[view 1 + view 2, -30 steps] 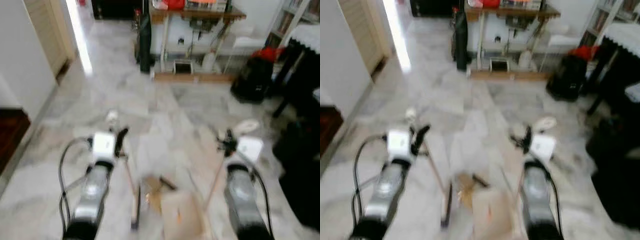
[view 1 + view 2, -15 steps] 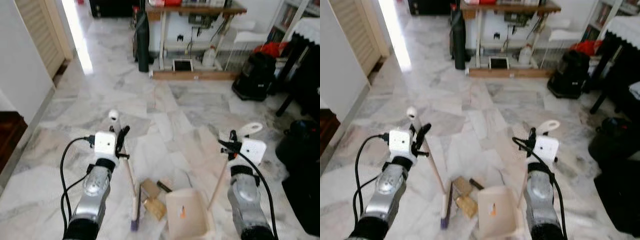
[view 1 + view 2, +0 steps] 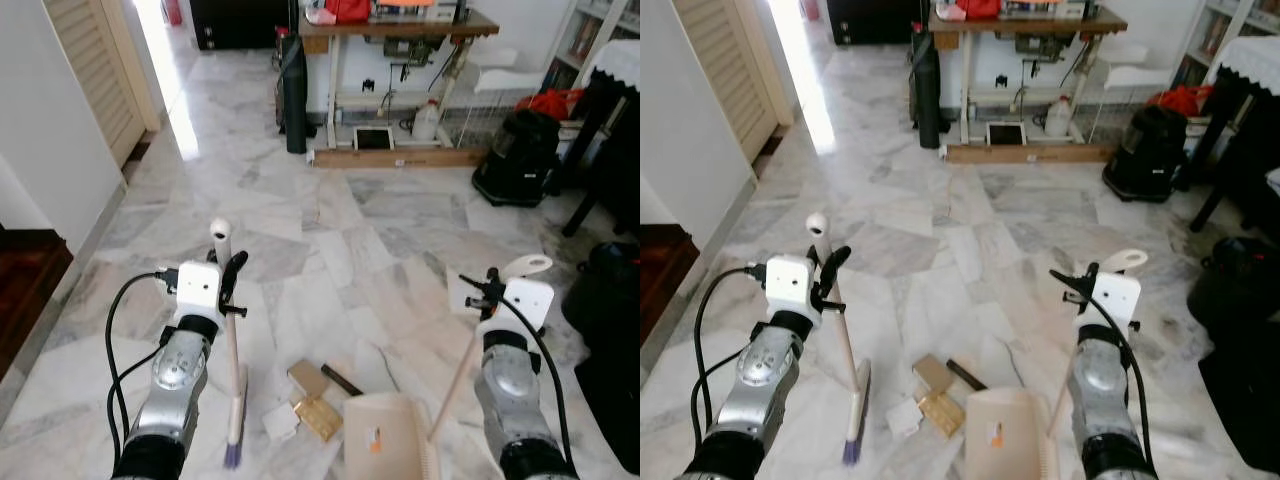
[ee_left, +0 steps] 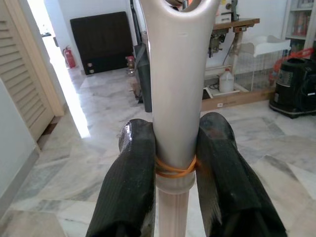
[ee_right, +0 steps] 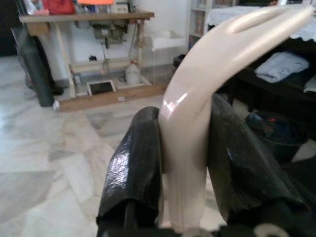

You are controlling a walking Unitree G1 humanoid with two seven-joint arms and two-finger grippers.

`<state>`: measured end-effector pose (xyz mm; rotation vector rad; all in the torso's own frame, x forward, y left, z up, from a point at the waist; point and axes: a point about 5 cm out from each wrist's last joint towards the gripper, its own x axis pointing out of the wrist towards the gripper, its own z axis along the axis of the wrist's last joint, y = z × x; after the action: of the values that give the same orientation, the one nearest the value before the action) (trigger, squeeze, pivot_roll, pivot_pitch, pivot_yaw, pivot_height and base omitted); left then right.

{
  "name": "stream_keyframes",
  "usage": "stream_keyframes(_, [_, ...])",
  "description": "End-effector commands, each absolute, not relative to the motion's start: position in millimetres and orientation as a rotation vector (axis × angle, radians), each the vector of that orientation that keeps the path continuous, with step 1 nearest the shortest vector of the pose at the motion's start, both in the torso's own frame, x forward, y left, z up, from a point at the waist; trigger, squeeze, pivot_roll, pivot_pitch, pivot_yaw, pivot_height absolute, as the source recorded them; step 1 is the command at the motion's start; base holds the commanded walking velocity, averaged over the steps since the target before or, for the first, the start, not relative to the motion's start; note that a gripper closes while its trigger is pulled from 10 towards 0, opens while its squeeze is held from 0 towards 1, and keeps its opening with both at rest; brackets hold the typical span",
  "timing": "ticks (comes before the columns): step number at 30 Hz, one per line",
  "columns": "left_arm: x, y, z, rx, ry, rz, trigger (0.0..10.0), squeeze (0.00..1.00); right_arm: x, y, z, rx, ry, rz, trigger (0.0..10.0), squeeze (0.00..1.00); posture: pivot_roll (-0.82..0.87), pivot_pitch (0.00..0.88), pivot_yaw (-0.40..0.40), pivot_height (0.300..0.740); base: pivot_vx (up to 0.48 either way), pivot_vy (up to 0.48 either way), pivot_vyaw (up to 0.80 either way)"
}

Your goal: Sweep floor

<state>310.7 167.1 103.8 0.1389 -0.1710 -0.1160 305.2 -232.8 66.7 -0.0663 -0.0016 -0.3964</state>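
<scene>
Left gripper (image 4: 175, 163) clamps the smooth broom handle (image 3: 232, 350); right gripper (image 5: 185, 163) clamps the glossy dustpan handle (image 5: 197, 113); cardboard scraps (image 3: 315, 400) at six o'clock.

No lettering, brand, number or sign can be read anywhere in these views. The beige dustpan (image 3: 385, 447) on the marble floor carries a small orange mark, too small and blurred to make out as text. The flat packets (image 3: 318, 398) lying beside it show no legible print, and the items on the far wooden surface (image 3: 400, 25) are too distant to read.
</scene>
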Motion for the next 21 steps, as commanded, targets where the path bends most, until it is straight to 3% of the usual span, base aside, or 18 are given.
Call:
stream_keyframes(1, [315,168,113,0.142,-0.208,-0.125,10.0,0.00,308,-235,68,-0.054,-0.010,-0.410,10.0,0.00,0.01,0.000,0.019,0.740,0.000,0.000,0.00])
stream_keyframes(15, [314,173,112,0.155,-0.195,-0.129,10.0,0.00,298,-222,35,-0.045,0.133,-0.354,10.0,0.00,0.04,0.000,0.020,0.740,0.000,0.000,0.00])
stream_keyframes(21, [314,176,100,0.164,-0.112,-0.172,10.0,0.00,298,-221,34,-0.043,0.141,-0.349,10.0,0.00,0.04,0.000,0.015,0.740,0.000,0.000,0.00])
